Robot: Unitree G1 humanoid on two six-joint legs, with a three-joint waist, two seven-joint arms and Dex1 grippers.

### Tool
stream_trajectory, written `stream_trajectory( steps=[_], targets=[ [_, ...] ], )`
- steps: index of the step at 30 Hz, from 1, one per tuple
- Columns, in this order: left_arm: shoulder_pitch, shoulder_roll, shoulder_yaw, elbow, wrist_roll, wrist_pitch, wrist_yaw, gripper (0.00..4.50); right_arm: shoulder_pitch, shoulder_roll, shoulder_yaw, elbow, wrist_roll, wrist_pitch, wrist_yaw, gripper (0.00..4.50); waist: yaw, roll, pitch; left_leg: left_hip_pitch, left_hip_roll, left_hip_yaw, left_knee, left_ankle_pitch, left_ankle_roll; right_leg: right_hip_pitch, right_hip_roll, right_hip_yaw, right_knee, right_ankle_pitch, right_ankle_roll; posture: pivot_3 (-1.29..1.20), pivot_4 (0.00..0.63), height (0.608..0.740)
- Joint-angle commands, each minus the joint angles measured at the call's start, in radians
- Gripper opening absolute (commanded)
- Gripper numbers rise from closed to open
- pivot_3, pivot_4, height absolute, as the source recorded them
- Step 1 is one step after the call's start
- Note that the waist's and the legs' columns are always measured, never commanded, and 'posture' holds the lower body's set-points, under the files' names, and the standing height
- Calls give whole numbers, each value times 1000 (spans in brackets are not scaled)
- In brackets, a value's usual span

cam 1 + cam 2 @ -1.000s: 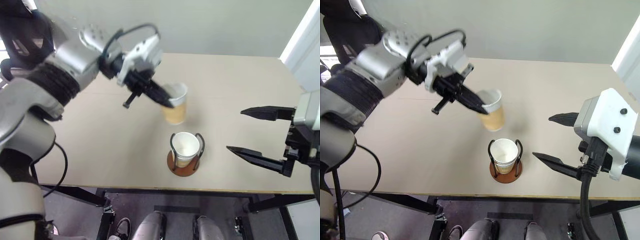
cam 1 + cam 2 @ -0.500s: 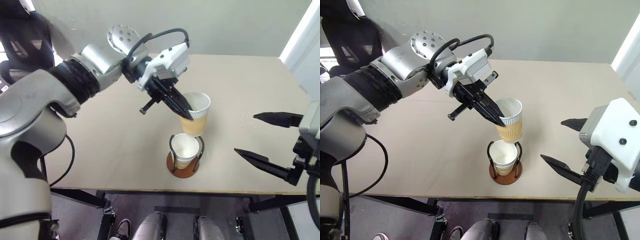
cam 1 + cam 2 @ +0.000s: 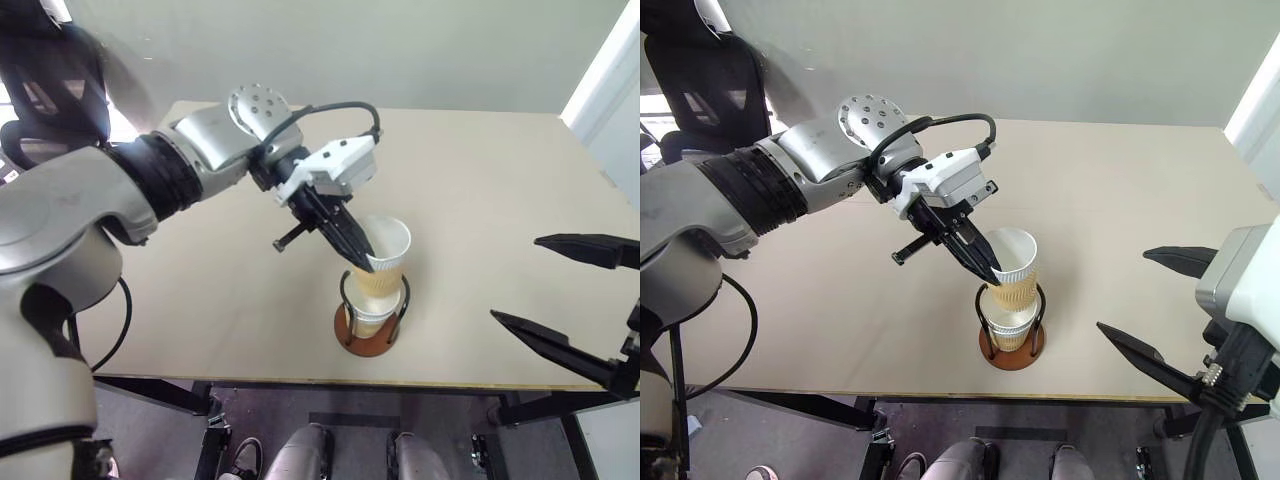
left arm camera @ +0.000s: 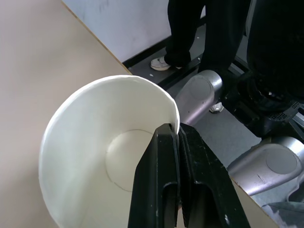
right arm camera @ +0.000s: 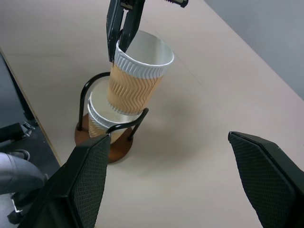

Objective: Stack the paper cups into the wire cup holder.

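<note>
Beige table (image 3: 200, 300) against a grey-green wall (image 3: 400, 50); dark floor (image 3: 350, 430) below; black chair (image 3: 710, 70) at far left.

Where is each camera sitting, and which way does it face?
Head pair: looks down over the table; both arms show.
Left wrist: looks along the left tool, shut on the held cup.
Right wrist: looks between the open right tool at the wire holder.
Shared: the held cup entering the holder's cup.
</note>
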Motion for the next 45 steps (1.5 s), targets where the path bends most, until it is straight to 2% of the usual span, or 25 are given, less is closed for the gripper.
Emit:
stream_trajectory(
  steps=[1,9,16,22,26,33,38,41,45],
  targets=[
    [-25,11,-13,-39,-26,-5,-29,80,2,-10,-28,20,-4,-24,-9,4089,1,0,0,0,0,-1,1,0,0,0,0,0,0,0,0,0,150,740],
    [-37,18,-19,-24,-29,-13,-29,80,14,-11,-36,22,1,-27,-10,4089,0,0,0,0,0,-1,1,1,0,0,0,0,1,1,0,0,150,740],
    [-18,-15,-73,1,26,-91,-29,80,8,-19,-26,26,-6,-37,-5,4089,0,0,0,0,0,0,1,1,0,0,0,0,1,1,0,0,150,740],
    [-16,-33,-79,18,25,-91,-29,80,6,-23,-25,30,-2,-41,-3,4089,-1,0,0,0,0,0,1,1,0,0,0,0,1,1,0,0,150,740],
    [-14,-39,-78,21,26,-93,-29,986,4,-26,-27,32,3,-41,-4,4089,0,0,0,0,0,0,1,1,0,0,0,0,1,1,-1,0,150,740],
    [5,-40,-34,27,15,-89,-29,3363,1,-28,-23,35,5,-45,2,4089,0,0,0,0,0,-1,1,1,0,0,0,0,1,2,-1,0,150,740],
    [49,-27,114,58,-21,-7,-29,3363,-7,-19,4,47,-28,-54,41,4089,0,0,0,0,0,0,1,2,1,0,0,0,1,2,-1,0,150,740],
    [100,4,252,104,-18,67,-29,3363,13,32,107,22,-146,-91,76,4089,-1,0,-1,0,0,0,2,3,3,0,0,0,1,2,-1,0,150,740],
    [178,71,415,179,50,163,-29,3363,26,100,209,39,-366,-132,216,4089,-4,2,-2,0,0,2,2,4,5,-1,1,-1,1,2,-1,0,150,740]
  ],
)
